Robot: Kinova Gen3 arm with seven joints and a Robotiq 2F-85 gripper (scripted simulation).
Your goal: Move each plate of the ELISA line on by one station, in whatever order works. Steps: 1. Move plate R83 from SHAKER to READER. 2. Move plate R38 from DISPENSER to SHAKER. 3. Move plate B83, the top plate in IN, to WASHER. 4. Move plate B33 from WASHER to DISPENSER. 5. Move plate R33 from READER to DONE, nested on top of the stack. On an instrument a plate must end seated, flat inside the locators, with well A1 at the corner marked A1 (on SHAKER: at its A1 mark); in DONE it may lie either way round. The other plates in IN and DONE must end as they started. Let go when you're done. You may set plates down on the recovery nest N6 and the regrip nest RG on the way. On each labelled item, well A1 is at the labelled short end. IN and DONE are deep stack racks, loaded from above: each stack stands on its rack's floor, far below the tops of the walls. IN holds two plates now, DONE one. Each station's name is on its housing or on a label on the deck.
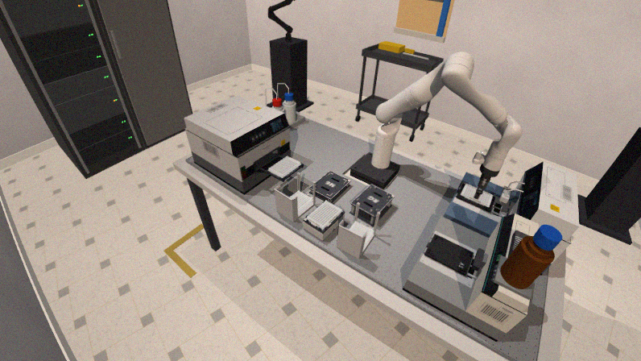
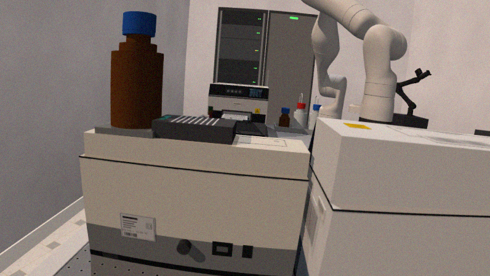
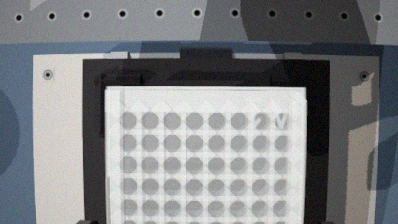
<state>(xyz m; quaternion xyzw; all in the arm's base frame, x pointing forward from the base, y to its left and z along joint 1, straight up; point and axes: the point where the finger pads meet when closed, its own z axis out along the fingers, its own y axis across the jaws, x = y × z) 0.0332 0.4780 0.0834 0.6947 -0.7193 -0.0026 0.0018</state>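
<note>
A: Plate [image 3: 205,160] first. It is white and gridded with round wells, and it fills the lower centre of the wrist view. Where does it sit?

B: It lies flat in a black nest frame [image 3: 92,150] on a blue housing [image 1: 469,219], right of centre in the top view, near the far right edge of the tabletop [image 1: 417,210]. The frame's border shows about evenly on the left and right, so I judge it seated, not cocked.

A: Which plate is it?

B: Cannot tell. There are marks at its upper right corner in the wrist view, but they do not read. The station name is not legible either.

A: And the gripper [image 1: 478,195]?

B: It hangs straight down over the plate, with the wrist vertical. The jaws are spread to full width and pinch nothing. Small dark bits at the bottom edge of the wrist view, outside both long sides, may be the fingertips. That would fit a grasp across the narrow width.

A: Why spread that wide?

B: My reading is that it clears both side walls on a downward approach, and the black frame leaves room beside the plate.

A: What about the exterior view?

B: No help. Two cream instrument cases hide the plate, and only the arm's upper links show at the upper right.

A: Any risk?

B: If the jaws close off-centre, one edge may lift first and drag on the frame.
</note>
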